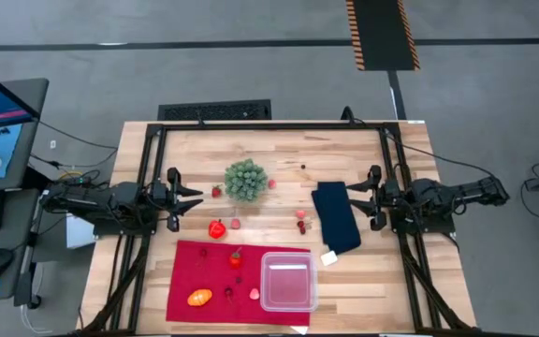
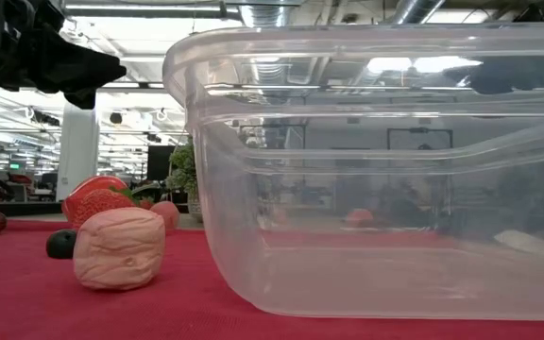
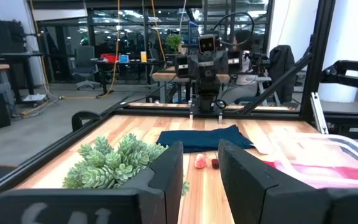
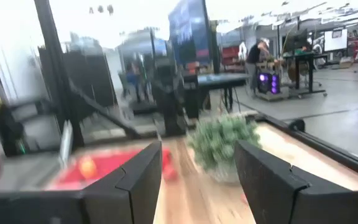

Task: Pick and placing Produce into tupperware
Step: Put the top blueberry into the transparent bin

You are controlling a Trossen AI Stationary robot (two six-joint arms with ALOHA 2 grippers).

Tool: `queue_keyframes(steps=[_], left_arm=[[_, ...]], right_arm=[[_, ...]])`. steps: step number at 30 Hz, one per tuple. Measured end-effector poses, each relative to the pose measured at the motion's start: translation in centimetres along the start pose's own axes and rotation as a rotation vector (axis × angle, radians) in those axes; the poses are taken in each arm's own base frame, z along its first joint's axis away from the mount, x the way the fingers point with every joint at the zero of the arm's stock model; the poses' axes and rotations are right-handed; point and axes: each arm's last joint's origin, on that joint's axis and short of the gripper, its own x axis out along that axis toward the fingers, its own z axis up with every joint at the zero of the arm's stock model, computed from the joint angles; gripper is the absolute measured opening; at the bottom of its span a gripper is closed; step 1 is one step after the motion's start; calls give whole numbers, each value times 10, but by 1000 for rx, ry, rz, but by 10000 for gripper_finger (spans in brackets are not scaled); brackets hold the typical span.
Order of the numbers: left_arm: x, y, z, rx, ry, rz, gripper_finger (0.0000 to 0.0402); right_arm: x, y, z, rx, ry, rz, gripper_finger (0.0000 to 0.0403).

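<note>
A clear tupperware (image 1: 289, 282) is seen on the red cloth (image 1: 195, 273) near the table's (image 1: 410, 290) front edge. An orange oval (image 1: 199, 298) lies at the cloth's front left. The left gripper (image 1: 195, 199) and right gripper (image 1: 352, 198) are held apart over the table's middle, flanking a green bushy ball (image 1: 246, 180) and a dark blue cloth (image 1: 336, 217).

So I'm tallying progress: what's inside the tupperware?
The tupperware looks empty: only the red cloth shows through its clear floor. The produce lies outside it. Nothing appears hidden inside.
</note>
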Motion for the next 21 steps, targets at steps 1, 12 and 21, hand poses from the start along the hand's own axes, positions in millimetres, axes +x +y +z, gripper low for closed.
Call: queue_keyframes(steps=[1,12,21], left_arm=[[0,0,0,1,6,0,96],[0,1,3,-48,-28,19,96],[-3,3,23,-93,-234,89,96]], right_arm=[[0,0,2,32,-17,2,224],[0,0,4,127,-44,3,224],[-1,0,10,85,-99,-16,224]])
